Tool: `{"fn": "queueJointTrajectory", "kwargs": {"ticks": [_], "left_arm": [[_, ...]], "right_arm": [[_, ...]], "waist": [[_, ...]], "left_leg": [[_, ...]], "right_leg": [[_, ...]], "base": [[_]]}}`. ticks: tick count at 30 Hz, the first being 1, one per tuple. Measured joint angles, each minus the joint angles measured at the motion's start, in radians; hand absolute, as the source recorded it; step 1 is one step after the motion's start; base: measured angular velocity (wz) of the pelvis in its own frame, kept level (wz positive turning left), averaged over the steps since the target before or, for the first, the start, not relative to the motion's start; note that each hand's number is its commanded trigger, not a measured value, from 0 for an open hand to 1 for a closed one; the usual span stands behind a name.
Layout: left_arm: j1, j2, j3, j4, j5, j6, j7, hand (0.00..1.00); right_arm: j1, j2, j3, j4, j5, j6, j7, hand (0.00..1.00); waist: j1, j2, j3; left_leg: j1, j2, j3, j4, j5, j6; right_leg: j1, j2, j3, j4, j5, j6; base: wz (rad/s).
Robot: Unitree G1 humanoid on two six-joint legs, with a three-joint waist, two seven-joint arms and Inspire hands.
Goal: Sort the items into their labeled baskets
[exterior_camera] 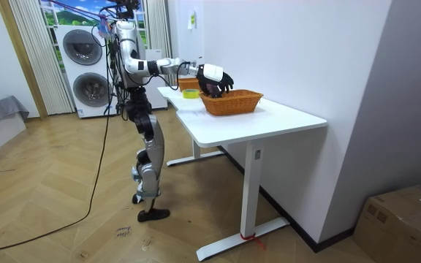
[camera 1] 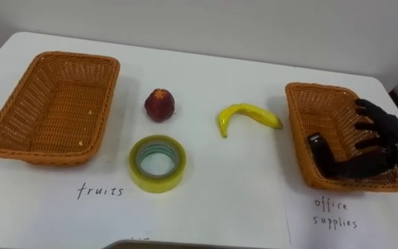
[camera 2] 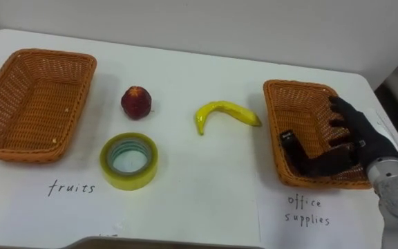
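One banana [camera 1: 249, 115] lies just left of the basket [camera 1: 297, 131] holding the right hand [camera 1: 391, 138], fingers spread.

White table [exterior_camera: 283, 120] on herringbone wood floor [exterior_camera: 50, 219], stacked washers [exterior_camera: 86, 66] behind.

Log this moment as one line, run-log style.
right hand open, reaching into office supplies basket | banana, red fruit, tape roll on table, unsorted | fruits basket holds no fruit
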Motion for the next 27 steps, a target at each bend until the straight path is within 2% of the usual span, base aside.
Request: {"fn": "queueJointTrajectory", "kwargs": {"ticks": [16,21,27], "left_arm": [[0.000,0.000,-0.002,0.001,-0.001,0.000,-0.001,0.00],[-0.005,0.000,-0.003,0.020,-0.011,-0.009,0.001,0.00],[-0.008,-0.002,-0.003,0.018,-0.021,-0.017,0.001,0.00]], "right_arm": [[0.000,0.000,0.000,0.000,0.004,0.000,0.009,0.00],[-0.001,0.000,-0.001,0.000,0.088,0.000,0.006,0.00],[-0.053,0.000,-0.001,-0.014,0.154,-0.001,-0.036,0.00]], "waist": [[0.001,0.002,0.0013],[-0.003,0.003,0.0012],[0.000,0.007,0.0016]], "left_leg": [[0.001,0.001,0.000,-0.003,0.000,0.000],[0.003,0.003,-0.001,-0.004,0.000,0.000],[0.003,0.003,-0.002,-0.001,0.000,0.000]], "right_leg": [[0.001,0.000,0.000,0.000,0.000,0.000],[0.004,0.000,-0.003,0.000,0.000,0.000],[0.006,-0.001,-0.006,0.001,0.000,0.000]], "base": [[0.00],[0.00],[0.00]]}}
